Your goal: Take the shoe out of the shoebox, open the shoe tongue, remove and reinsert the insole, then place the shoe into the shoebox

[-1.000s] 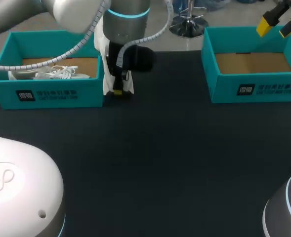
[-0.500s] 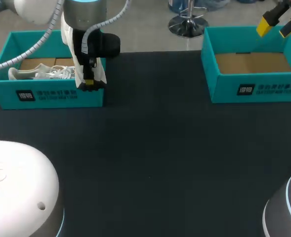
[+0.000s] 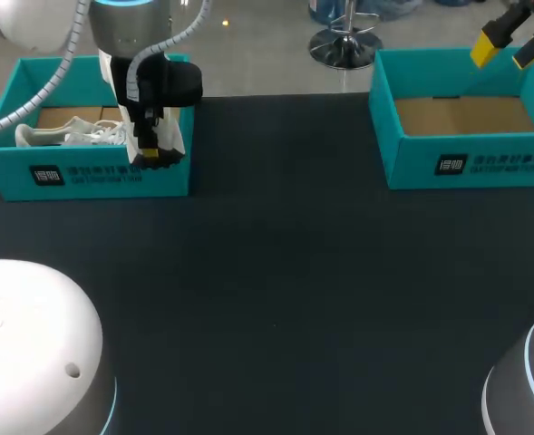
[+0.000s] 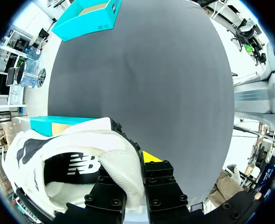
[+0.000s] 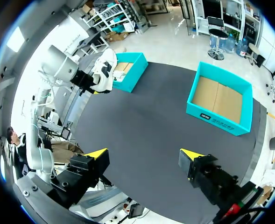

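While I am holding: my left gripper (image 4: 138, 161) is clamping the white sneaker (image 4: 67, 140) by its heel collar, over the teal shoebox (image 3: 94, 177) end.
Other arm: my right gripper (image 5: 143, 155) is hanging released, well apart.
Technique: I am planning to clear the wall, then land it sole-down.

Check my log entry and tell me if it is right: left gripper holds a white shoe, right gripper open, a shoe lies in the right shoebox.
Not quite. The right shoebox is empty; the head view shows only its bare cardboard floor. The left gripper does hold a white shoe, and the right gripper is open.
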Tool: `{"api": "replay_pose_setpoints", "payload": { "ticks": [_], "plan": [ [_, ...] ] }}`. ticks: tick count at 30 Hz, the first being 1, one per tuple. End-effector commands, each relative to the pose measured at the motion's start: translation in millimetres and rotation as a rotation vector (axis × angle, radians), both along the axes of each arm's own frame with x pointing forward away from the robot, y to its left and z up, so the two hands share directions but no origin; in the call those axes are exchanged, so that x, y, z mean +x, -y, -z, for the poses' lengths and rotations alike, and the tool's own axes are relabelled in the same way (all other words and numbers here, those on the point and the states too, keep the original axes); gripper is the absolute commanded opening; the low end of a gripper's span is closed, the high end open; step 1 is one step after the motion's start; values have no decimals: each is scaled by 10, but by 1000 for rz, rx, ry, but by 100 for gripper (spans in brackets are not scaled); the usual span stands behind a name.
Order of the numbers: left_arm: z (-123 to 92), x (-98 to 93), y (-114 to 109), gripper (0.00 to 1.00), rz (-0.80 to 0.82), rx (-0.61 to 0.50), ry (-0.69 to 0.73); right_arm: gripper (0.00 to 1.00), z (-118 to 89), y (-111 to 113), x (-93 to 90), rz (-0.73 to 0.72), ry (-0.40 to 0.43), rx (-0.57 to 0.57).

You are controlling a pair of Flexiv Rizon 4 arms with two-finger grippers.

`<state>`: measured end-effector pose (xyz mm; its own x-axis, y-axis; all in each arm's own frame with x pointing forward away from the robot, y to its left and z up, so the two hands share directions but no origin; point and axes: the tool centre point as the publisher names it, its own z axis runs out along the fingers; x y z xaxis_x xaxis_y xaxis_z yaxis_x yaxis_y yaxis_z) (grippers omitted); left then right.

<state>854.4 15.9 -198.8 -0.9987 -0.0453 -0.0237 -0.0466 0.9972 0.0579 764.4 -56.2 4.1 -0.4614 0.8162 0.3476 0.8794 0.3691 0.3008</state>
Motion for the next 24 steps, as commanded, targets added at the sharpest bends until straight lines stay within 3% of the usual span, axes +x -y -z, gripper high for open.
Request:
{"api": "replay_pose_setpoints", "payload": {
  "ticks": [1,6,14,24],
  "plan": [
    [-34,117,-121,0,-11,2,-8,100,-6,-7,16,0,-4,-3],
    [-143,641,-625,0,-70,7,-79,100,-6,-7,16,0,-4,-3],
    [-303,1040,-1118,0,-43,-27,-178,100,-6,-7,16,0,-4,-3],
    [-202,1499,-1581,0,-76,-33,-200,100,-6,-7,16,0,-4,-3]
  ]
}}
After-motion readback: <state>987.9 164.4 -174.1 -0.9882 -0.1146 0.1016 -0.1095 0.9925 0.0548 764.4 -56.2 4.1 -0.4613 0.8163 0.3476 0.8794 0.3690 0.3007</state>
